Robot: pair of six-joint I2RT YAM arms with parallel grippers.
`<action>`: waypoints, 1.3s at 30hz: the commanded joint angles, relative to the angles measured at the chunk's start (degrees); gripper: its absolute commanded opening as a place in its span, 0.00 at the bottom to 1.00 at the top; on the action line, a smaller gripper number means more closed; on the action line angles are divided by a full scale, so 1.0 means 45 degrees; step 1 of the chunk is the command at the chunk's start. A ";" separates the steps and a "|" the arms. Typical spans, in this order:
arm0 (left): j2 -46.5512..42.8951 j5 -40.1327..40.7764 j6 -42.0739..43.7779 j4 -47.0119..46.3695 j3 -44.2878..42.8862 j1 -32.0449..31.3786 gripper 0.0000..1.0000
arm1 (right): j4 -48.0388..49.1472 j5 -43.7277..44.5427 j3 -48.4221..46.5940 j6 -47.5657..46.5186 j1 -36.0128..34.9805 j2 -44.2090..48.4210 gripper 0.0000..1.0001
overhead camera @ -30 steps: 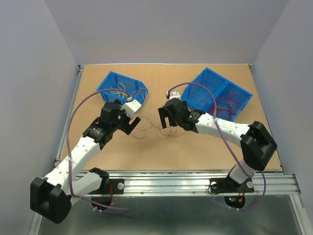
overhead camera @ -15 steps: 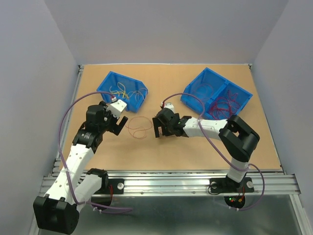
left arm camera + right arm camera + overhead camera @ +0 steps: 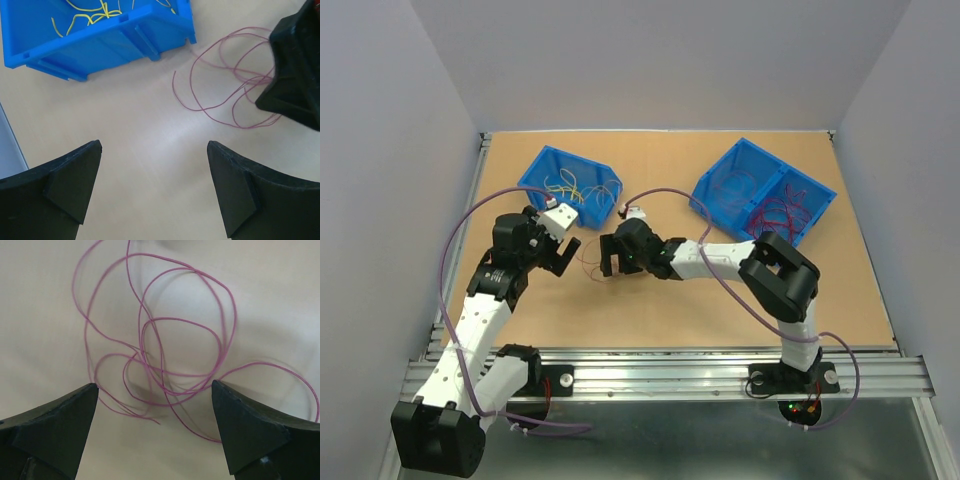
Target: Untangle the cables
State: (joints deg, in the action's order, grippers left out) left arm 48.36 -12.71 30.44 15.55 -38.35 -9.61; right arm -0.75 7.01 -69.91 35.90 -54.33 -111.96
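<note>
A tangle of thin dark red cables [image 3: 590, 265] lies in loose loops on the wooden table between my two grippers. My right gripper [image 3: 610, 262] is open and hovers right over the loops, which fill the right wrist view [image 3: 172, 318] between and beyond its fingers. My left gripper [image 3: 563, 255] is open and empty over bare table, just left of the tangle. In the left wrist view the cables [image 3: 250, 80] lie ahead to the right, partly behind the black right gripper [image 3: 295, 65]. The cables touch neither gripper.
A blue bin [image 3: 570, 180] with yellow wires [image 3: 95, 10] stands at the back left, close ahead of my left gripper. A two-compartment blue bin [image 3: 765, 195] with dark red wires stands at the back right. Grey walls enclose the table.
My right gripper has moved left across the table to sit over the red cables. My left arm drew back to the left and then held still.
</note>
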 commanded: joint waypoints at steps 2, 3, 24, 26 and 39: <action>-0.0063 -0.0281 0.0131 -0.0467 -0.0345 0.0103 0.99 | -0.0943 0.1194 -0.1727 0.0245 -0.0622 -0.1385 1.00; -0.0063 -0.0262 0.0131 -0.0487 -0.0345 0.0103 0.99 | -0.1777 0.2106 -0.2639 0.0168 -0.0778 -0.1679 1.00; 0.0132 -0.0281 0.0073 -0.1248 -0.0111 0.0553 0.99 | -0.6005 0.7096 -0.3334 -0.0907 -0.0917 -0.2097 0.01; 0.0152 -0.0398 0.0053 -0.1268 -0.0092 0.0553 0.99 | -0.5674 0.6882 -0.2690 -0.1160 -0.0429 -0.1276 0.00; 0.0191 -0.1218 0.0248 -0.1268 0.0124 0.0553 0.99 | -0.4910 0.4793 -0.3056 -0.2606 0.3882 0.4606 0.00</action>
State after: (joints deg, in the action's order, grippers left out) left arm 49.36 -16.03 31.11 11.97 -38.24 -7.38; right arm -23.64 32.97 -78.81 27.16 -41.08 -94.39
